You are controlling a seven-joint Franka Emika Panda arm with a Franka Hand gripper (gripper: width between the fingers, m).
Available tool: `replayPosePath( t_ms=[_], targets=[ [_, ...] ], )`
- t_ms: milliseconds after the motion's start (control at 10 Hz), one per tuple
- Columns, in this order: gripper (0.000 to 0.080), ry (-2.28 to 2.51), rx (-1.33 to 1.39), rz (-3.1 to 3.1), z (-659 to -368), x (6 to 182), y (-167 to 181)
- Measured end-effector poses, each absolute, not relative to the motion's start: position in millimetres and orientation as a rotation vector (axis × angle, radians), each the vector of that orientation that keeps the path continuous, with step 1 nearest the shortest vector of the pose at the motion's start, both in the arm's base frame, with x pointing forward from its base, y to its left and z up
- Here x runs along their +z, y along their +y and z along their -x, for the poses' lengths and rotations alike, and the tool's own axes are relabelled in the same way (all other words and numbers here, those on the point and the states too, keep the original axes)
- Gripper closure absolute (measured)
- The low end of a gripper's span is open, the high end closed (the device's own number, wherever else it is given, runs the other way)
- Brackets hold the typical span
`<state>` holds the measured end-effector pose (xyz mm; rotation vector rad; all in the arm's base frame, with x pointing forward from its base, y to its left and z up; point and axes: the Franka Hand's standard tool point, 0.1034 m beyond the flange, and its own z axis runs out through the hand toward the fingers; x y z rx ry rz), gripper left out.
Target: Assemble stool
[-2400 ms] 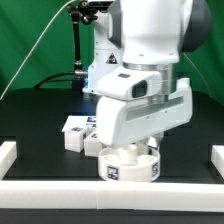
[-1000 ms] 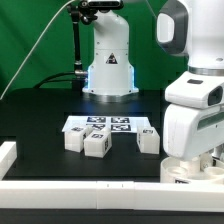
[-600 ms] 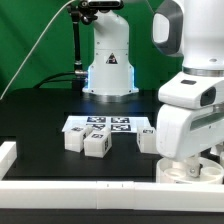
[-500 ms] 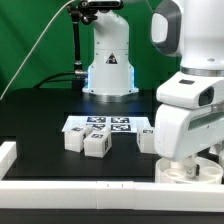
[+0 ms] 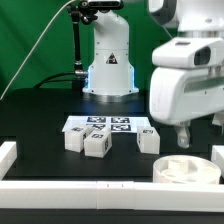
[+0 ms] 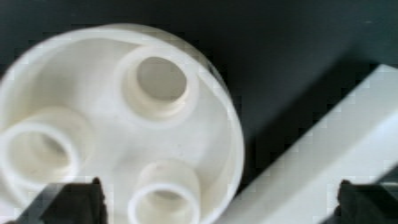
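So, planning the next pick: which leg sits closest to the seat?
The lone leg toward the exterior view's right, just beside the seat; the other two legs stand paired farther from it.

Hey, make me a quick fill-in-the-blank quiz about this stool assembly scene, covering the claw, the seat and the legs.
1. The claw hovers above the seat with its jaws ___.
2. In the wrist view, the seat's upturned face shows ___ round sockets.
3. The three legs stand by the marker board, on the exterior view's ___ of the seat.
Missing words: open; three; left.
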<state>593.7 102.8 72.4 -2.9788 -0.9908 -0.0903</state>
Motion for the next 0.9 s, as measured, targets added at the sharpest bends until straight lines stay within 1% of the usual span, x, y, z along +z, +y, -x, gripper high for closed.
replayPosePath(
  t_ms=[100,200,300,500,800,900],
  targets=[
    [0.0151,-0.98,-0.083,2.988,-586,77.3,97],
    [0.0151,-0.96,-0.082,3.0,-578,77.7,87],
    [0.0151,-0.94,-0.088,3.014,-564,77.0,73],
    [0.0151,-0.964,-0.096,3.014,-538,70.0,45],
    [0.0151,-0.925,-0.095,3.024,-540,70.7,49],
    [0.0151,-0.772,-0.098,3.056,-540,70.6,51]
  ],
)
